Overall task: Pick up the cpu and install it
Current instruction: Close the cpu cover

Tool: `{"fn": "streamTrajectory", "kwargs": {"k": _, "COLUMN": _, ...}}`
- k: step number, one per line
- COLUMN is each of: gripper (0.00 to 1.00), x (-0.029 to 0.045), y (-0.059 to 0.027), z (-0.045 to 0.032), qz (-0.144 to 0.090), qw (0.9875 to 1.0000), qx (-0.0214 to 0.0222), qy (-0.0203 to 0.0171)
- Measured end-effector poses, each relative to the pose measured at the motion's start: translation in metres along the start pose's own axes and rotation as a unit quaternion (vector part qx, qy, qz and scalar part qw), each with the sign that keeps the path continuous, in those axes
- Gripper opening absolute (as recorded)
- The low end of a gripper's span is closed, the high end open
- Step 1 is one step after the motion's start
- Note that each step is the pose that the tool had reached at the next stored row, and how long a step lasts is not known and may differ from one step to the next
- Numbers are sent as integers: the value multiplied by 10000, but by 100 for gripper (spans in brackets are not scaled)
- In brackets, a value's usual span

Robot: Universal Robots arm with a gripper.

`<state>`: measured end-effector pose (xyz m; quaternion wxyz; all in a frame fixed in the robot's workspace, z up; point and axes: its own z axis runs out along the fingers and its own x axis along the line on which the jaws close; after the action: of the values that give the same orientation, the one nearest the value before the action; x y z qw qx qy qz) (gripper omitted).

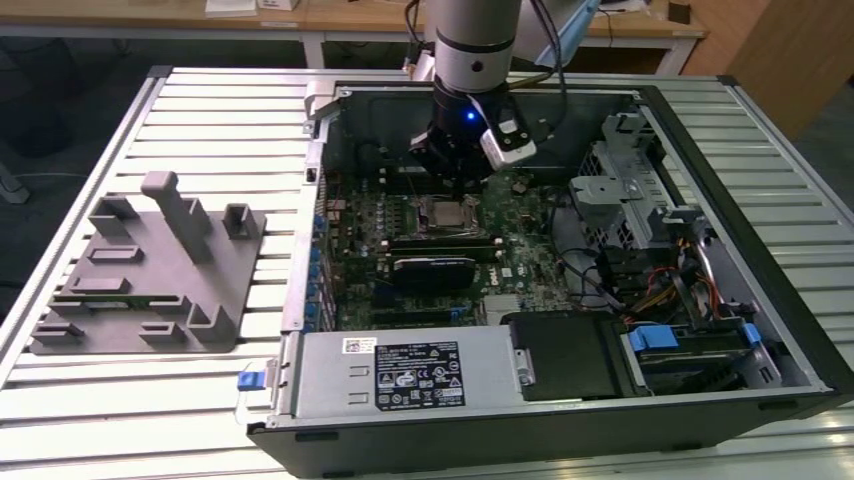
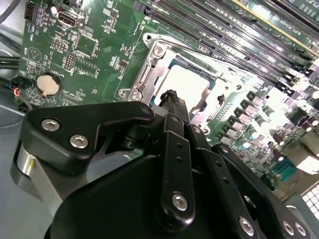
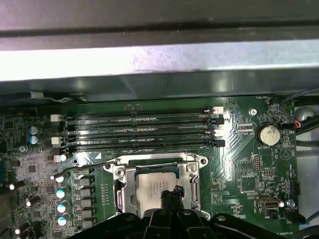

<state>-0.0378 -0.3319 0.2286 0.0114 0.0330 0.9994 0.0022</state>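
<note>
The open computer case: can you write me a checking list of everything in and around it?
Surface: slatted metal table, carrying the open computer case.
Job's things: cpu lying in the motherboard socket.
Clutter: grey plastic tray with posts, to the exterior view's left of the case.
Gripper: gripper shut, tips over the cpu.
Cables: coloured wires inside the case.
Surroundings: wooden desks behind.
</note>
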Motion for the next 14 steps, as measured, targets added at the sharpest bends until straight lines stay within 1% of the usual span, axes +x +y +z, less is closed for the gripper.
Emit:
{"fn": "streamTrajectory", "kwargs": {"k": 4, "gripper": 11, "x": 0, "y": -5, "z": 4, "qz": -2, "qw": 10000, "qx": -1, "qy": 0}}
{"fn": "streamTrajectory", "kwargs": {"k": 8, "gripper": 11, "x": 0, "y": -32, "z": 18, "qz": 10, "qw": 10000, "qx": 0, "qy": 0}}
{"fn": "streamTrajectory", "kwargs": {"k": 14, "gripper": 11, "x": 28, "y": -64, "z": 44, "qz": 30, "qw": 10000, "qx": 1, "qy": 0}}
